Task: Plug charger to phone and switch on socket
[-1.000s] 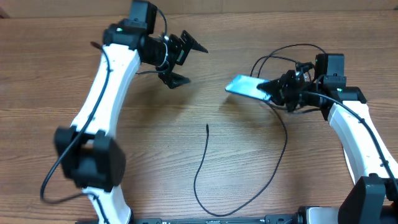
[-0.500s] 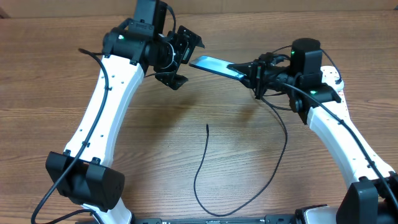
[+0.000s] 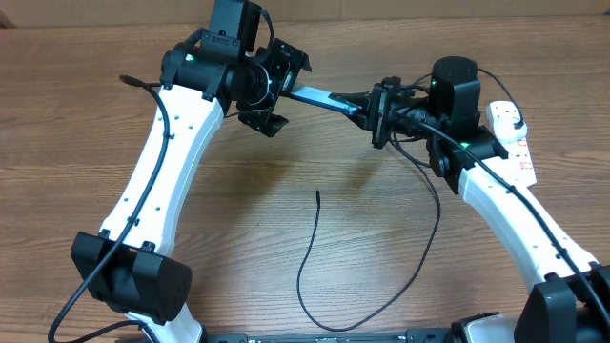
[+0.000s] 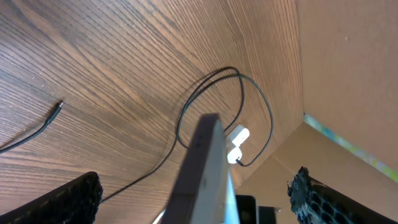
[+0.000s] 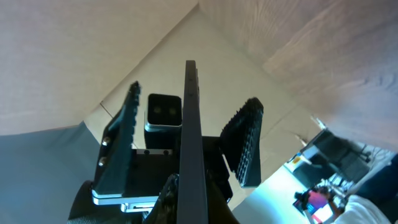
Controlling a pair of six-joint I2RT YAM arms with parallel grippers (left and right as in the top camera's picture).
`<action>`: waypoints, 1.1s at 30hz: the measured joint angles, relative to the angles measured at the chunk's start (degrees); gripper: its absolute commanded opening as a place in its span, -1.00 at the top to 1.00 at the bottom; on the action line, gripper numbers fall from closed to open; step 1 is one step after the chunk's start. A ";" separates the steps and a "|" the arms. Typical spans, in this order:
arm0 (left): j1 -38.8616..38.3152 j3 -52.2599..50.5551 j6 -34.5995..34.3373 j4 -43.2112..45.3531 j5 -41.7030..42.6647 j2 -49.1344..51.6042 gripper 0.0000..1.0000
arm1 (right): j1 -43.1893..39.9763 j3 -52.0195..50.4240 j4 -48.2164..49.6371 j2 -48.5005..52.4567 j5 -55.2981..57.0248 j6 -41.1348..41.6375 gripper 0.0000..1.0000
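Passing the phone (image 3: 324, 98): right end effector (image 3: 362, 107) pinches it; left end effector (image 3: 281, 93), at ten o'clock, gapes. Left should close next.

Matt wood-grain table (image 3: 76, 114), glossy phone (image 3: 322, 96) screen, smooth black charger (image 3: 310, 257) cable, white plastic socket (image 3: 516, 135), textured black left fingers (image 4: 68, 199)
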 measured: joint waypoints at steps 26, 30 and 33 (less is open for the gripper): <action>-1.05 0.00 -1.70 1.86 -0.79 0.00 -0.99 | 0.31 -0.02 3.21 0.00 -0.02 2.89 0.93; -1.64 0.00 -1.75 1.97 -1.07 0.00 -0.99 | 0.31 0.00 3.65 0.00 0.02 2.91 0.92; -1.92 0.00 -1.77 2.10 -1.66 0.00 -0.99 | 0.28 -0.02 3.87 0.02 0.11 2.93 0.93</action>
